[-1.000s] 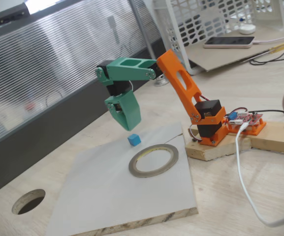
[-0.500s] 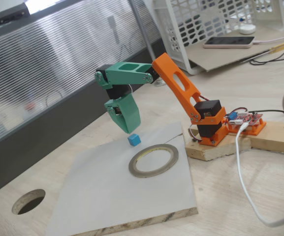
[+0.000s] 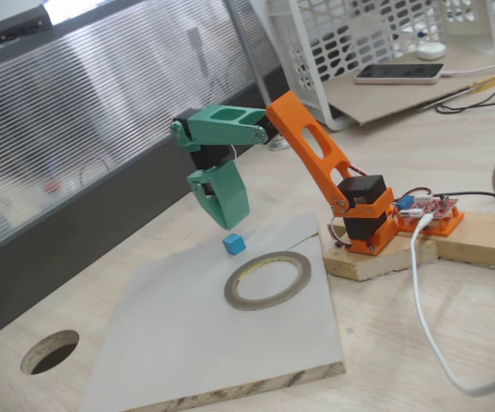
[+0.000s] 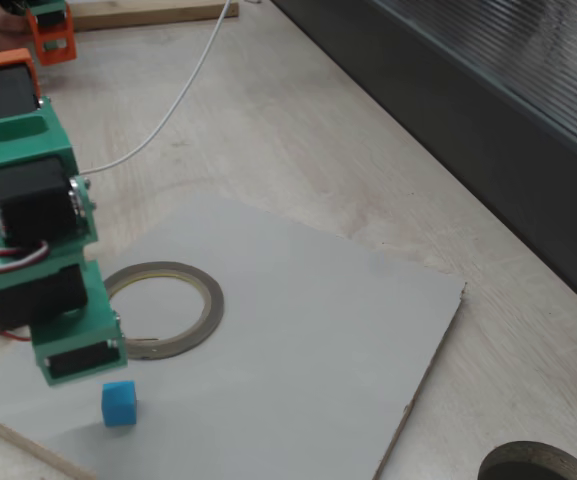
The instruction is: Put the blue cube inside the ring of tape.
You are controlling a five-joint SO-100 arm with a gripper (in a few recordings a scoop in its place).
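Note:
The blue cube (image 3: pixel 234 244) (image 4: pixel 119 403) lies on a grey board (image 3: pixel 187 343) (image 4: pixel 318 320), apart from the ring of tape (image 3: pixel 238 295) (image 4: pixel 209 300) that lies flat beside it. The ring's opening holds nothing. My green gripper (image 3: pixel 235 225) (image 4: pixel 80 372) points down and hangs just above the cube, slightly to its left in both fixed views, not touching it. Its jaws look shut, with no gap between them and nothing held.
The orange arm base sits on a wooden block (image 3: pixel 367 262) right of the board. A white cable (image 3: pixel 427 326) runs across the table. A dark round hole (image 3: pixel 50 351) (image 4: pixel 538 465) is cut in the tabletop. A ribbed partition stands behind.
The gripper dipped slightly to the left, then came back over the cube. Cube and ring have not moved.

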